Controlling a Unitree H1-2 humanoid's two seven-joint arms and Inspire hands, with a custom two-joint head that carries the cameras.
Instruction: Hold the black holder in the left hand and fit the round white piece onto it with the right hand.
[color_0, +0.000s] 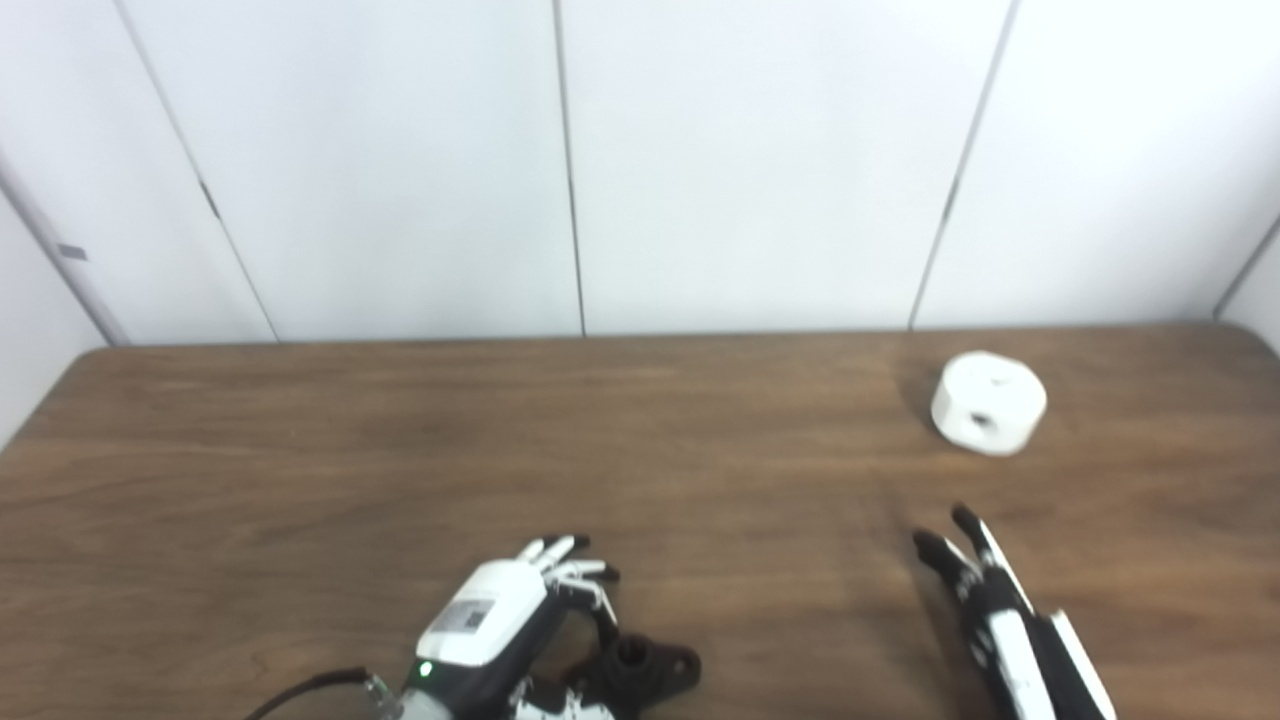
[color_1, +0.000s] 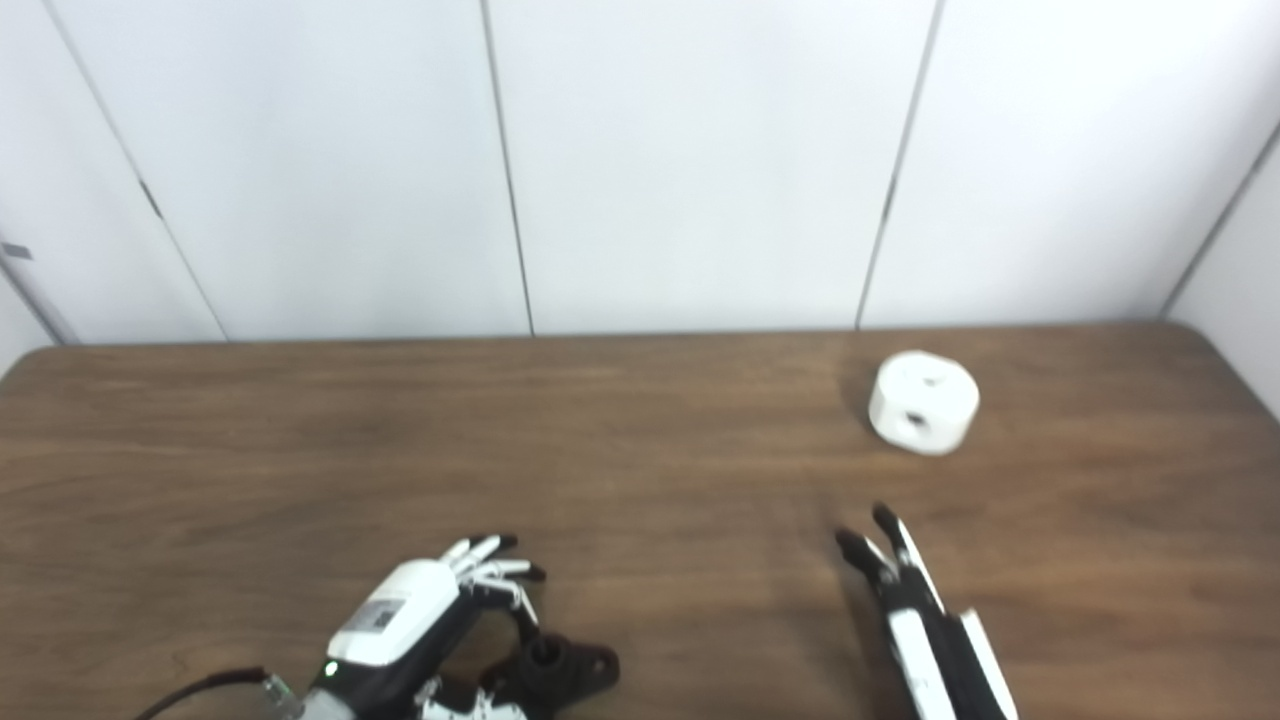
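The black holder (color_0: 640, 668) lies at the table's (color_0: 300, 450) near edge, the left hand (color_0: 520, 620) curled around it but apparently not lifting it. The white piece (color_0: 988, 402) sits untouched toward the far right corner. The right hand (color_0: 975, 580), fingers spread and empty, is well short of it; grasping and fitting remain.

A round white piece (color_0: 989, 402) and a black holder (color_0: 645, 668) sit on brown wood-grain table (color_0: 400, 470); both hands are black-and-white.

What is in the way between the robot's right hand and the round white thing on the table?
Nothing visible. Only bare table lies between the right hand and the round white piece, which sits farther back. The hand is open and not touching it.
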